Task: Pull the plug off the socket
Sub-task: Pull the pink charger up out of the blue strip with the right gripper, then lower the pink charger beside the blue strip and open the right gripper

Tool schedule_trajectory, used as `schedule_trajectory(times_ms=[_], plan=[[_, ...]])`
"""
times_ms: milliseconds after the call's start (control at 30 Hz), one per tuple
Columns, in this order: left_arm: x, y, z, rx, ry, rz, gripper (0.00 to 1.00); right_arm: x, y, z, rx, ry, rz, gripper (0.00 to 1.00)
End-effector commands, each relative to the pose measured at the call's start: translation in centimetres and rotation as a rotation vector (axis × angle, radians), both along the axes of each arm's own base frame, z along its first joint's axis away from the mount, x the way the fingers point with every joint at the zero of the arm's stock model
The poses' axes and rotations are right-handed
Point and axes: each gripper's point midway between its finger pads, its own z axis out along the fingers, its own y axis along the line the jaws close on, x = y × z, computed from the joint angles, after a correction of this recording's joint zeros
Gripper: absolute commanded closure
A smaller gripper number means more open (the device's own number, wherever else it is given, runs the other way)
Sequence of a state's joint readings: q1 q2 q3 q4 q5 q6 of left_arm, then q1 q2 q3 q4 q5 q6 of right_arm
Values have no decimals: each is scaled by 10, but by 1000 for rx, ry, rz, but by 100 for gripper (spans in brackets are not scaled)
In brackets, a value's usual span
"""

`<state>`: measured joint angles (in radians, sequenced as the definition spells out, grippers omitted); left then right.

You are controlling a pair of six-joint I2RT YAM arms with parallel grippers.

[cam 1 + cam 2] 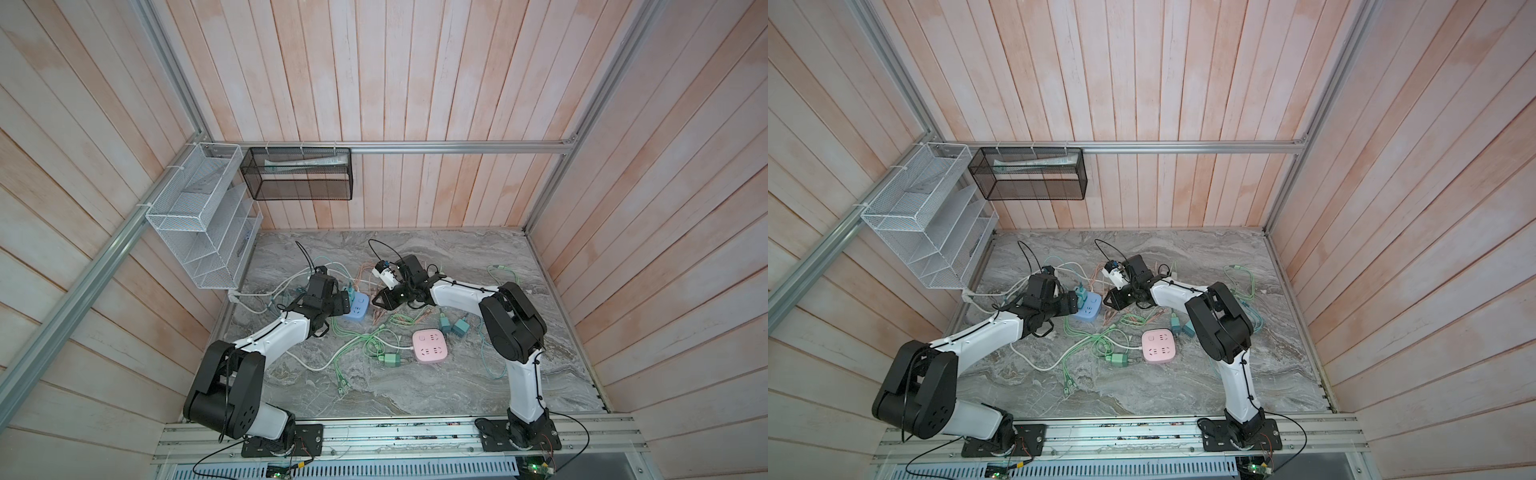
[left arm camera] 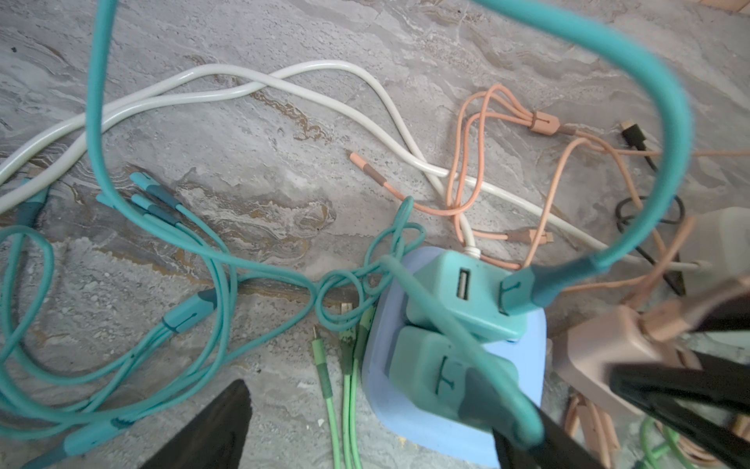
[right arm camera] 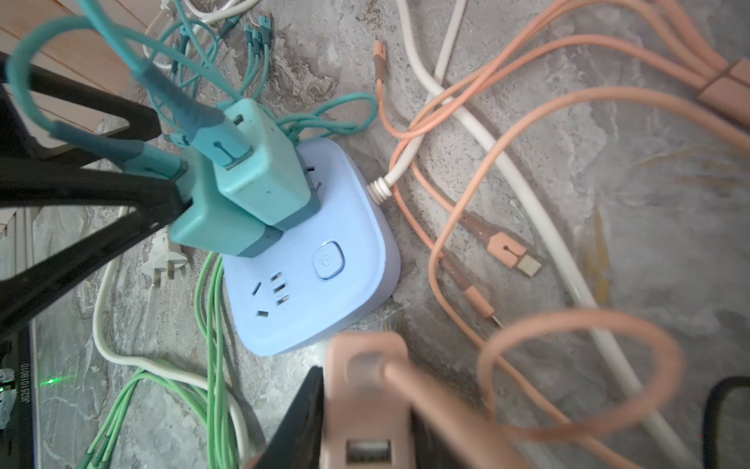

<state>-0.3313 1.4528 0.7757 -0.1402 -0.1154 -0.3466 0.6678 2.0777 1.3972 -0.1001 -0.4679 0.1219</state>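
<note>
Risk: blue socket [image 3: 324, 308] is unheld; a pull on the front teal plug [image 3: 219, 231] may lift it, and the tangled teal cables [image 2: 94, 122] may drag.
Left gripper [image 2: 369, 410]: fingers spread, one touching that plug.
Right gripper [image 3: 365, 410]: fingers pinching the pink plug [image 3: 365, 365], clear of the socket.
Look: front teal plug and rear teal plug [image 3: 264, 170] sit in the socket, just beside each other.
Place: socket left of the counter's [image 1: 415, 395] middle.

reaches inward with both arms to the centre of the frame; holds left gripper [image 1: 348, 302] spread wide, right gripper [image 1: 379, 303] clamped on pink plug [image 3: 365, 406].
</note>
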Motion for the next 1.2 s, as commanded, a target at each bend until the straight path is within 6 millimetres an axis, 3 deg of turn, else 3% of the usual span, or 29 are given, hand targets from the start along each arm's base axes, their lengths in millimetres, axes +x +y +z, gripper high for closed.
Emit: schedule_trajectory(times_ms=[0, 133, 500, 633, 800, 967, 1167], plan=[[-12, 0, 1, 11, 7, -33, 6, 6, -8, -6, -41, 16, -35, 59], [-14, -1, 9, 16, -14, -40, 5, 7, -9, 6, -36, -3, -42, 45], [-24, -14, 8, 58, -12, -76, 4, 10, -10, 54, 7, -82, -74, 43], [-28, -15, 3, 61, -6, -93, 5, 8, -5, 71, 52, -127, -76, 52], [-22, -18, 1, 78, -20, -121, 10, 9, 9, 60, 51, -106, -60, 73], [-13, -24, -2, 91, -22, -154, 11, 6, 29, 68, 97, -142, -25, 74], [-4, -29, -8, 106, -16, -175, 14, 10, 46, 46, 50, -112, 26, 81]])
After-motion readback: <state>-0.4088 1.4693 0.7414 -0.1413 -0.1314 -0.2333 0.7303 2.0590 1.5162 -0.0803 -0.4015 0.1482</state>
